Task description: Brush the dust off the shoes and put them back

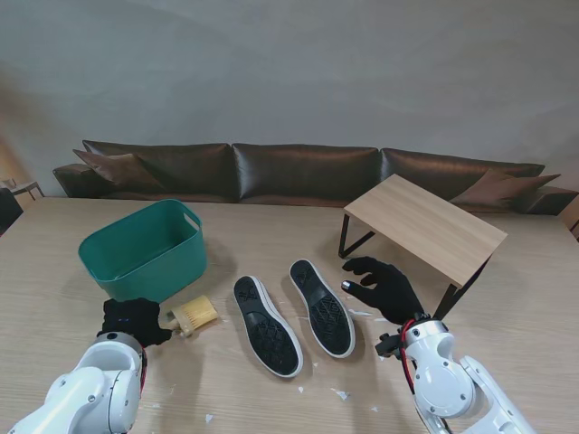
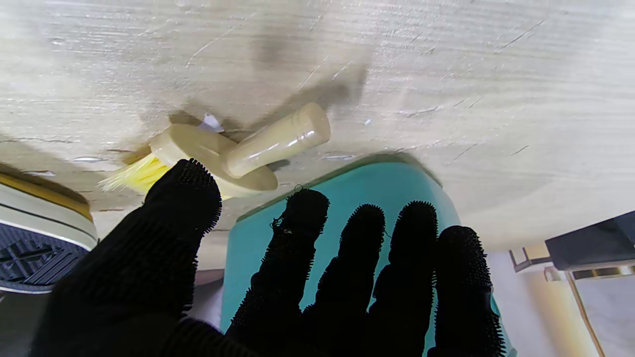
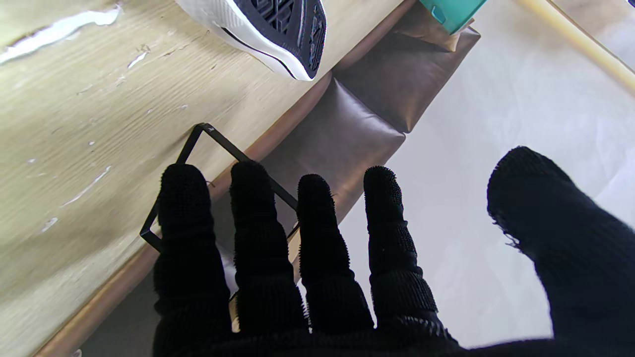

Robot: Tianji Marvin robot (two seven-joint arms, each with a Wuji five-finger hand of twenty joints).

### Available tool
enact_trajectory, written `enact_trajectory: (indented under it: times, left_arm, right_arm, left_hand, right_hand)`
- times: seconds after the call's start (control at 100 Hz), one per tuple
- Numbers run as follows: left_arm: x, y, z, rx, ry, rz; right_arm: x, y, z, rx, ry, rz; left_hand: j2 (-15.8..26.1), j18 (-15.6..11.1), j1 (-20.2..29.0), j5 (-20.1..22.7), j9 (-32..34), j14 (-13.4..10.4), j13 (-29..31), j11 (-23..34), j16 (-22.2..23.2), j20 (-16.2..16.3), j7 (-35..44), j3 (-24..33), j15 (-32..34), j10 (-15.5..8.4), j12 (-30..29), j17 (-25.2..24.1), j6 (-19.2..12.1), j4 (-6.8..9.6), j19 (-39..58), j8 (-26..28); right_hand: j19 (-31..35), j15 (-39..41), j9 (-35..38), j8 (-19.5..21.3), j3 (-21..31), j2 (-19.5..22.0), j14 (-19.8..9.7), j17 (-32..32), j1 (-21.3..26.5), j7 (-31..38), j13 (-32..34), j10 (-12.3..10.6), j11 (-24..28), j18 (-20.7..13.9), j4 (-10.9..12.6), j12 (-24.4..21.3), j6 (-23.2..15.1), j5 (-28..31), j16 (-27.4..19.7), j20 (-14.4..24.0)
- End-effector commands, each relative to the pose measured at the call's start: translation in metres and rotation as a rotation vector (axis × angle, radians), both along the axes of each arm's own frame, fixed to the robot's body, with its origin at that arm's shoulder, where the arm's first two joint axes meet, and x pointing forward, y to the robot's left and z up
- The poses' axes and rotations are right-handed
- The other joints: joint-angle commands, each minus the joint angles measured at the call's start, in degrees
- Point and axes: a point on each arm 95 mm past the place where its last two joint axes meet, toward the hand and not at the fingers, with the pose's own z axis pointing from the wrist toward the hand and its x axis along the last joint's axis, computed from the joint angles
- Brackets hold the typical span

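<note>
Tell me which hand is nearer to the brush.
Left. The left hand is right beside the brush, fingers open by its handle and not gripping it. The right hand is open on the far side of both shoes, near the small stand.

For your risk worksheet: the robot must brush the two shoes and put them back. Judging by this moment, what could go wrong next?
1. The left hand is open beside the brush, whose round handle lies flat; it may roll away when grasped.
2. The teal basket stands close behind the brush, so the fingers could knock it.
3. Both shoes lie sole up; the open right hand must turn them, risking a slip.
</note>
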Motion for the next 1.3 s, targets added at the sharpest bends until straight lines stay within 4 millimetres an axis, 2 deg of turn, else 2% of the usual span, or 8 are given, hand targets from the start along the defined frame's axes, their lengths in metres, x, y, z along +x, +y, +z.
enact_trajectory:
  times: [0.0,0.51,0.88,1.02,1.15,1.22,1.25,1.29]
  left_arm:
    - [-0.001,0.002,-0.007,0.0,0.043,0.016]
    - [0.012,0.005,-0.024,-0.021,0.079,0.032]
    - [0.021,0.005,-0.037,-0.006,0.118,0.026]
    - [0.026,0.004,-0.041,0.012,0.138,0.008]
    - [0.031,0.003,-0.045,0.032,0.154,-0.014]
    - [0.034,0.002,-0.047,0.048,0.166,-0.03]
    - [0.035,0.001,-0.047,0.057,0.172,-0.039]
    - [0.037,0.001,-0.048,0.068,0.179,-0.051]
  right_arm:
    - [-0.004,0.005,-0.002,0.005,0.017,0.017]
    - [-0.003,0.006,-0.004,0.017,0.03,0.014]
    - [-0.003,0.006,-0.006,0.029,0.043,0.014]
    - [-0.003,0.006,-0.006,0.036,0.048,0.012]
    - [-0.002,0.007,-0.007,0.043,0.052,0.01]
    - [-0.002,0.007,-0.007,0.046,0.052,0.009]
    - [-0.002,0.007,-0.007,0.048,0.053,0.008]
    - [-0.002,0.007,-0.007,0.051,0.054,0.007]
  left_hand:
    - [-1.25,-0.87,-1.31,-1.22,-2.11,0.84,-2.43,-0.95,-1.83,-1.55,-1.0,-0.85,-2.5,0.33,-1.38,-1.61,0.49,-0.06,-2.68,-0.31]
    - [-1.13,-1.0,-1.15,-5.24,-3.98,1.54,-3.27,-1.91,-3.96,-2.86,-3.31,-0.63,-5.55,0.27,-3.73,-1.95,1.14,-0.02,-5.5,-1.81]
    - [-1.71,-0.72,-0.65,-2.94,-3.21,1.64,-2.63,-1.26,-4.01,-2.7,-1.27,0.58,-5.18,0.11,-3.77,-1.21,0.31,0.05,-5.2,-0.93]
    - [-2.61,-0.78,-0.31,-0.92,-1.76,1.15,-1.11,-0.03,-3.13,-1.69,2.54,3.32,-3.28,-0.74,-2.6,0.09,-1.42,-0.1,-2.62,2.85]
    - [-4.3,-1.0,0.6,1.58,0.86,0.29,1.37,2.16,-0.73,-0.64,8.86,7.06,0.8,-1.91,0.47,2.14,-2.81,-0.34,2.3,10.09]
    - [-6.25,-1.27,3.65,1.91,2.0,-0.2,2.67,3.2,0.31,-0.53,13.38,5.5,2.75,-2.5,1.99,3.39,-3.94,-3.21,4.6,16.84]
    - [-6.9,-1.42,5.37,1.95,2.71,-0.6,3.47,3.92,0.88,-0.42,15.72,4.06,3.9,-2.92,2.83,4.17,-4.57,-3.83,5.76,19.15]
    - [-7.93,-1.62,7.59,2.06,3.81,-0.99,4.63,4.85,1.58,-0.49,20.05,2.1,5.41,-3.44,4.08,5.31,-5.32,-3.86,7.42,20.42]
  right_hand:
    - [-0.57,0.11,0.87,-0.29,-0.3,0.95,-0.05,-13.84,-0.05,0.43,0.93,0.6,-0.05,-0.38,1.31,-0.28,0.22,0.65,0.84,1.98]
    - [0.14,0.63,1.59,-0.45,-0.24,1.26,0.18,-13.56,-0.05,0.46,1.48,0.86,-0.03,-0.12,1.32,-0.24,0.75,0.92,1.06,2.27]
    - [0.59,0.7,1.92,-0.53,-0.25,1.37,0.33,-13.58,-0.03,0.47,1.63,1.19,-0.09,-0.11,1.32,-0.23,1.12,1.09,1.08,2.21]
    - [0.79,0.73,2.0,-0.55,-0.25,1.47,0.45,-13.55,0.0,0.49,1.75,1.17,-0.13,-0.07,1.33,-0.24,1.11,1.21,1.09,2.16]
    - [1.0,0.79,2.07,-0.59,-0.28,1.63,0.44,-13.5,-0.01,0.47,1.9,1.28,-0.16,-0.07,1.33,-0.23,1.34,1.28,1.12,2.08]
    - [1.14,0.86,2.36,-0.59,-0.29,1.75,0.5,-13.4,0.06,0.48,2.08,1.36,-0.09,-0.03,1.34,-0.21,1.48,1.36,1.15,2.04]
    - [1.18,0.84,2.39,-0.61,-0.29,1.8,0.56,-13.4,0.07,0.46,2.03,1.31,-0.11,-0.03,1.35,-0.22,1.38,1.33,1.14,2.02]
    - [1.25,0.87,2.43,-0.62,-0.32,1.89,0.63,-13.33,-0.01,0.45,2.15,1.33,-0.12,-0.01,1.34,-0.22,1.53,1.31,1.15,2.01]
